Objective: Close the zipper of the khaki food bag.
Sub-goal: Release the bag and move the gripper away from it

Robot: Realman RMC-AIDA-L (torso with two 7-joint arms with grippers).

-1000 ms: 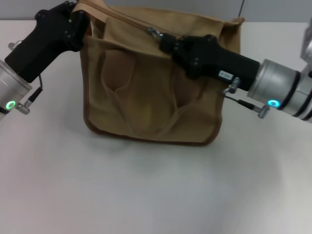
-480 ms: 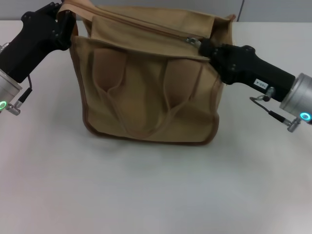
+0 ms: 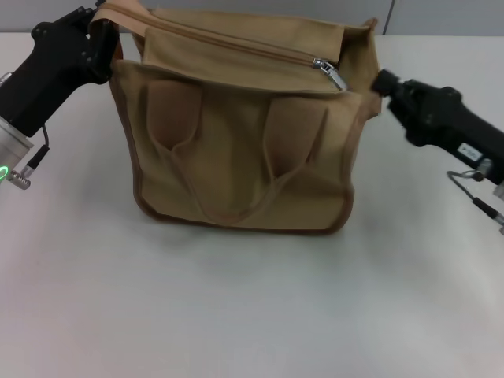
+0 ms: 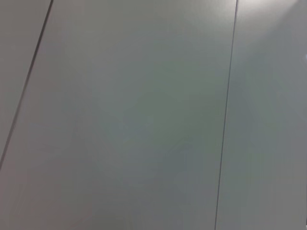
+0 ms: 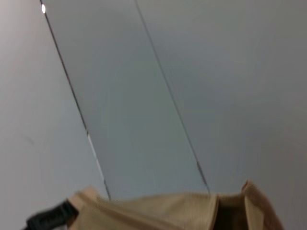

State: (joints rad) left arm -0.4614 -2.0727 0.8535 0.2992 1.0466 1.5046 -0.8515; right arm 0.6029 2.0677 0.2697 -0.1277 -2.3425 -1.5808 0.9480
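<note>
While the bag (image 3: 240, 130) stands mid-table (image 3: 236, 315), zipper (image 3: 236, 46) along its top panel looks run nearly to the 3 o'clock end, slider (image 3: 329, 72) lying there, tab loose. Left gripper (image 3: 101, 27) sits at the bag's 10 o'clock corner, seemingly pinching the trim; fingers hidden, grip can't be confirmed. Right gripper (image 3: 381, 81) is just off the bag's 3 o'clock side, touching nothing; opening can't be told. Judgement: zip likely done or nearly so. To do it well, keep the left corner taut, check the slider is seated at the end stop, and back the right arm straight away without snagging the fabric.
</note>
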